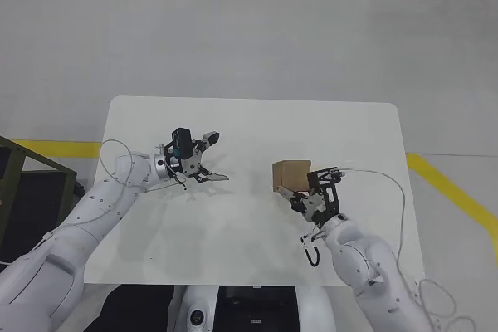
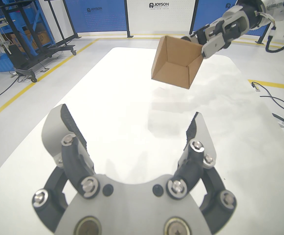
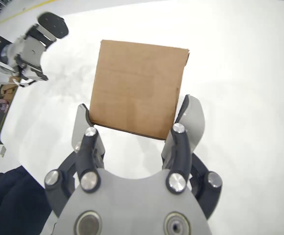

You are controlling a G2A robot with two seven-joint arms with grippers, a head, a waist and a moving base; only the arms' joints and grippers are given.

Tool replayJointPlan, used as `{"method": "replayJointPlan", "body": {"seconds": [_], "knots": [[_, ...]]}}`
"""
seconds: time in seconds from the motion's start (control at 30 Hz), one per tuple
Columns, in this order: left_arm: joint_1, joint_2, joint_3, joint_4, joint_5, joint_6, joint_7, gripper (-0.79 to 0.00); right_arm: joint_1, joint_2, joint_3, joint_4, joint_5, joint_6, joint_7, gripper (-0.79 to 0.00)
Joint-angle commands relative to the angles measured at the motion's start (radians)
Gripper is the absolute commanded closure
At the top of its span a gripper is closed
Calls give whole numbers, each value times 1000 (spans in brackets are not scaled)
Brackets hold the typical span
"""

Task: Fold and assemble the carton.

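On the right half of the white table (image 1: 249, 241), the right gripper (image 3: 137, 110) grips the brown carton (image 2: 178, 62) by two opposite sides, its fingers drawn in to the box's width. The carton is erected into an open box. It is held tilted and seemingly lifted off the tabletop, with its open mouth turned left toward the other arm. Left of centre, well apart from it, the left gripper (image 2: 130, 113) hovers over the tabletop with fingers spread wide, holding nothing.
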Motion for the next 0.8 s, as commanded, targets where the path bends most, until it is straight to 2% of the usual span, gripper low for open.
{"method": "replayJointPlan", "body": {"seconds": [0.0,0.13,0.23,0.43,0.67,0.77], "knots": [[0,0,0,0,0,0,0,-785,21,-5,-26,22,-27,23,28,-465],[0,0,0,0,0,0,0,-785,49,-12,-59,49,-55,41,56,-477],[0,0,0,0,0,0,0,-785,69,-17,-80,72,-69,51,79,-536],[0,0,0,0,0,0,0,-785,97,-27,-109,98,-75,62,96,-785],[0,0,0,0,0,0,0,-785,104,-34,-125,104,-88,63,89,-785],[0,0,0,0,0,0,0,-785,91,-35,-113,73,-73,44,44,-785]]}}
